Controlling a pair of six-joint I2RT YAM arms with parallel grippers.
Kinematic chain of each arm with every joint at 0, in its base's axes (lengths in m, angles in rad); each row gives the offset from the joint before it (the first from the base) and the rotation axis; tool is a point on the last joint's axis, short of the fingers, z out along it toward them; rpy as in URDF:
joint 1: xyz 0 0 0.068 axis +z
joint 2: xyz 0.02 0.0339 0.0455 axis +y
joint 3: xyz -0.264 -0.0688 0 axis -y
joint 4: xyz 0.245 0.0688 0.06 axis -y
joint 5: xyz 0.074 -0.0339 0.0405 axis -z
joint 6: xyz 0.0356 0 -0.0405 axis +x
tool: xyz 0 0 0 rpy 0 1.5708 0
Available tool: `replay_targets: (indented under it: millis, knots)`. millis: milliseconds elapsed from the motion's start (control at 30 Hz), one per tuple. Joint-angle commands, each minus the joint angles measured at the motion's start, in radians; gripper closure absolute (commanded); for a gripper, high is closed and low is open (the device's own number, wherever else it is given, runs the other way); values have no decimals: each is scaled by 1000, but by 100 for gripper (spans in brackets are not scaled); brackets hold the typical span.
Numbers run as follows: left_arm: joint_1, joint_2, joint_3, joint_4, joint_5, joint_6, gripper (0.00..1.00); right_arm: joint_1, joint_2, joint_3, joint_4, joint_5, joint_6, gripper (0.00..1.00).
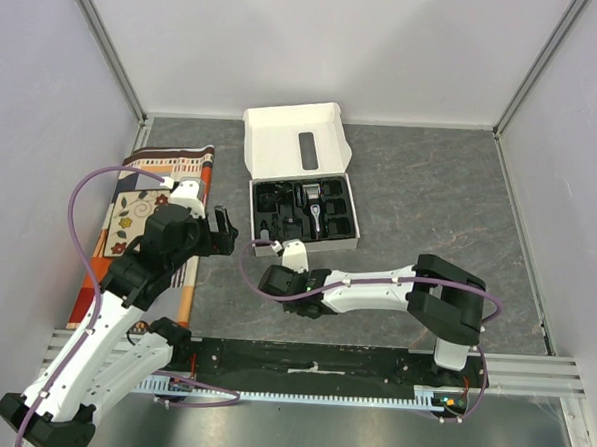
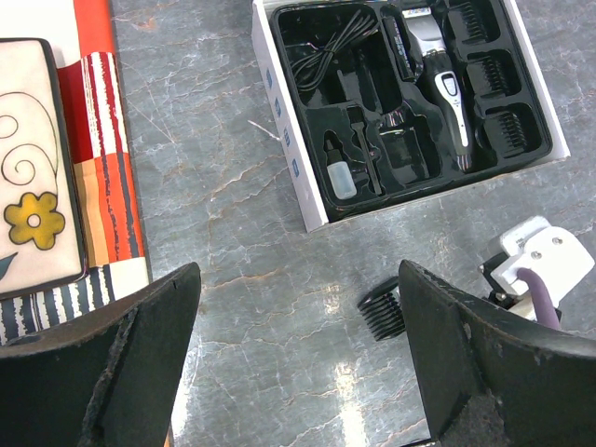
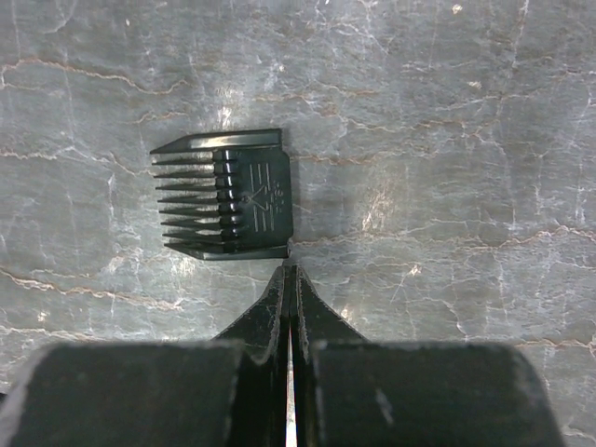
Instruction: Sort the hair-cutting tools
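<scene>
Two tools show here, and they stand differently. The right tool [image 3: 290,272] is clenched on nothing, its two fingers pressed together with only a hairline of light between them. Just ahead of its tips, and a little to their left, a small black comb guard [image 3: 228,194] lies flat on the grey marbled tabletop [image 3: 447,140]. Its teeth point away to the tool's left, and its near corner is almost at the tips; whether they touch I cannot tell.

The left tool [image 2: 298,270] is released, with its fingers spread wide above the tabletop and nothing between them. From this tool the same guard lies just beside its right-hand finger [image 2: 466,354], next to the right arm's white wrist.

Further ahead of the left tool, and to its right, sits the white box [image 2: 289,149] with its black moulded tray [image 2: 410,158]. In the tray lie:
- the clipper [image 2: 438,70], black and silver
- the coiled cable [image 2: 326,51], in the far-left pocket
- a small pale bottle [image 2: 340,172] with a dark cap, in a near pocket
- three more guards [image 2: 489,70], in a row on the right side

Off to the left of the left tool lies a patterned mat [image 2: 102,140] with orange stripes and a yellow flower
</scene>
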Motion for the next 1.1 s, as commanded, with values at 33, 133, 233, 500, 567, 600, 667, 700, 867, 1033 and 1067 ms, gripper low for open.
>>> replay_targets:
  millis: [33,133,233,500,567,600,667,700,867,1033,1067]
  knots:
    - [2,-9,-2,32,10,16,8,-58,48,-5,39,4,26,100]
    - [2,-10,-4,32,7,16,8,-98,54,-5,73,-9,6,100]
    - [2,-6,-2,32,7,16,8,-133,79,23,102,-39,-17,100]
    - [2,-6,-2,33,2,17,8,-142,195,152,140,-138,-55,100]
    - [2,-6,-1,32,2,19,8,-142,203,176,134,-126,-64,100]
    - [2,-9,-4,32,2,17,8,-142,200,182,125,-114,-69,100]
    - [2,-12,-2,32,4,17,8,-147,188,202,72,-47,-80,100]
    - [2,-12,-2,33,4,17,8,-148,168,207,53,-25,-90,98]
    - [2,-18,-1,33,4,16,8,-151,88,207,-30,90,-129,72]
    - [2,-36,1,27,-27,10,7,-138,18,189,19,43,-251,43]
    - [2,-39,5,24,-39,3,6,-135,10,187,30,29,-267,40]
